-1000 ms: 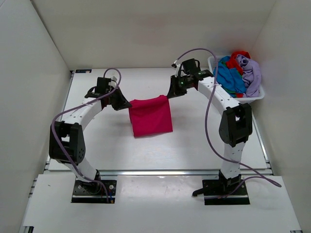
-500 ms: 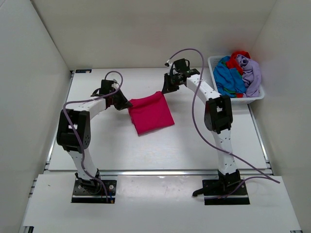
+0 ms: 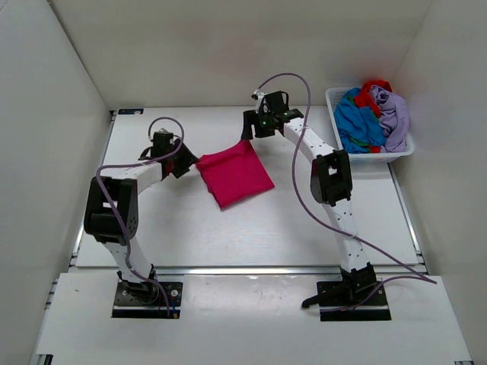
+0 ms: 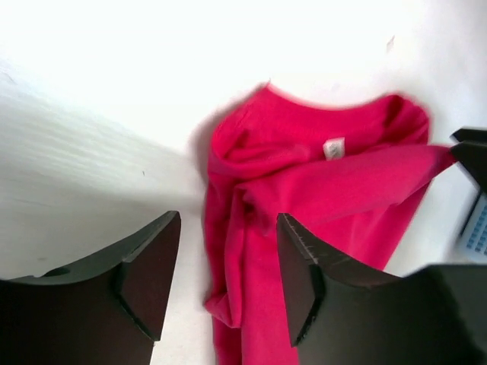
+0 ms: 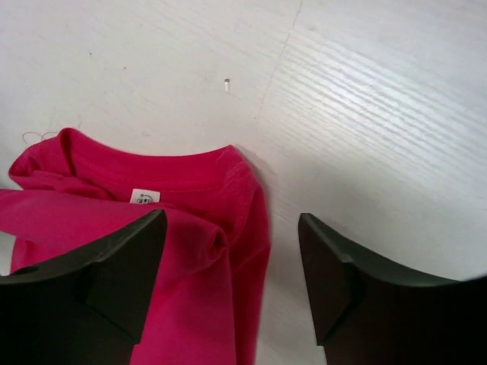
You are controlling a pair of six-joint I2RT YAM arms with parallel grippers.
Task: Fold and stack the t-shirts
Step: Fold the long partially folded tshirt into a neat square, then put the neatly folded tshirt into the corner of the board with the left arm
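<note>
A magenta-pink t-shirt (image 3: 235, 174) lies folded on the white table (image 3: 304, 220), its collar and label towards the back. My left gripper (image 3: 185, 163) hovers at the shirt's left edge, jaws open, over the cloth (image 4: 304, 198) without holding it. My right gripper (image 3: 249, 133) is over the shirt's far right corner (image 5: 183, 228), also open and empty. More t-shirts, blue (image 3: 358, 122), red (image 3: 373, 90) and pale lavender (image 3: 394, 114), sit heaped in the basket.
A white slatted basket (image 3: 403, 150) stands at the back right corner of the table. White walls close the table in at the left, back and right. Purple cables loop above both arms.
Both grippers were shut on the pink t-shirt's upper corners and have opened, letting it go. The shirt has dropped flat, shifted back and left; both arms have come down lower.
</note>
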